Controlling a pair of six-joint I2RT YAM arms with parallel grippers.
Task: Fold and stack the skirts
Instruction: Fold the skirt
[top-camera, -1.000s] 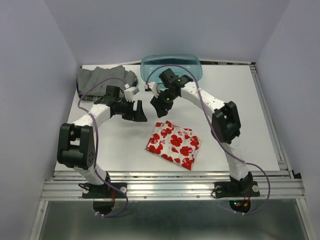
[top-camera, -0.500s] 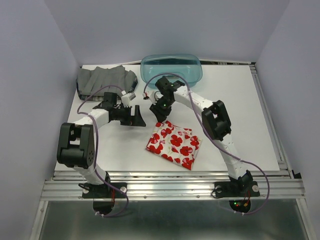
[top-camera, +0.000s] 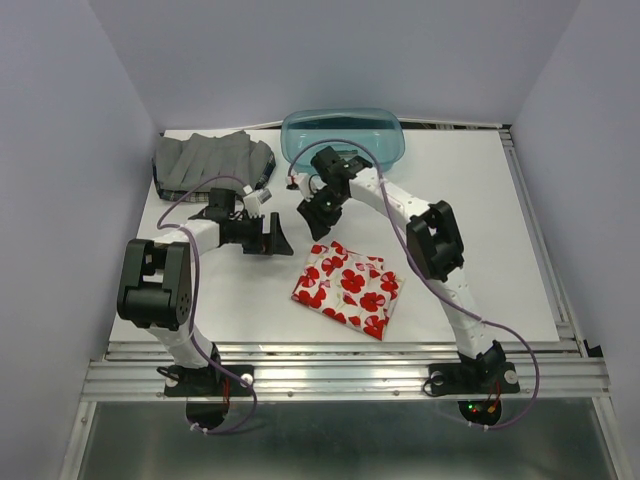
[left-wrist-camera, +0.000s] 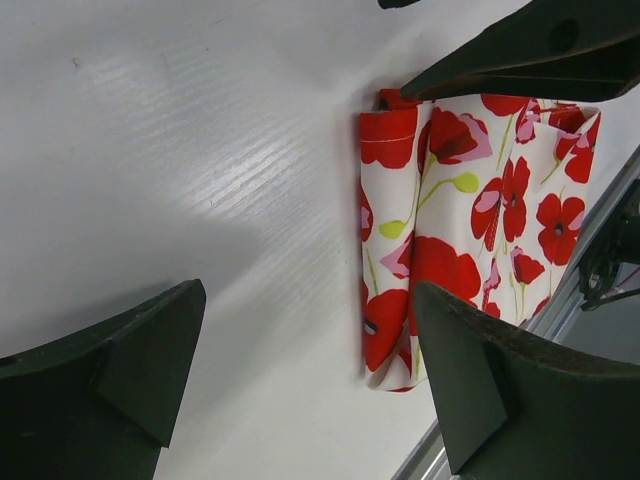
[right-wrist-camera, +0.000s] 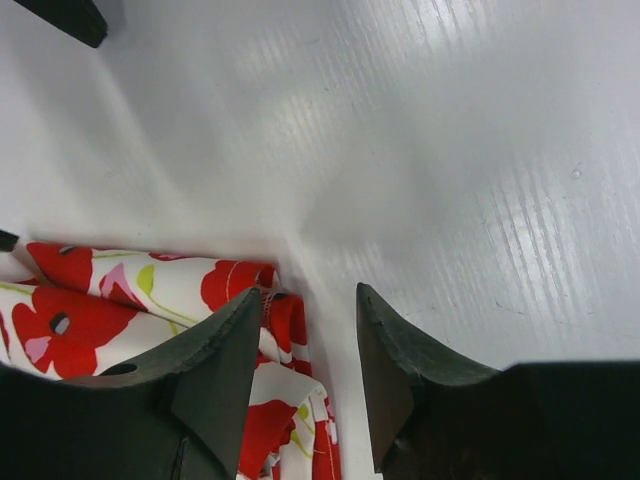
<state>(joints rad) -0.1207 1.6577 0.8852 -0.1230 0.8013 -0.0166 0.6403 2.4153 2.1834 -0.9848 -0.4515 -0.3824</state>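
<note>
The folded red-print skirt lies mid-tabletop; the grey skirt sits at the far left corner. The left pincer gapes wide and the right pincer is narrow, both empty near the fold's far corner. A low sweep could snag and unfold it.

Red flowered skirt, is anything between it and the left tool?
Nothing visible. The left tool is open over the table, with only bare surface between it and the red flowered skirt. The right tool hangs at the skirt's far corner.
</note>
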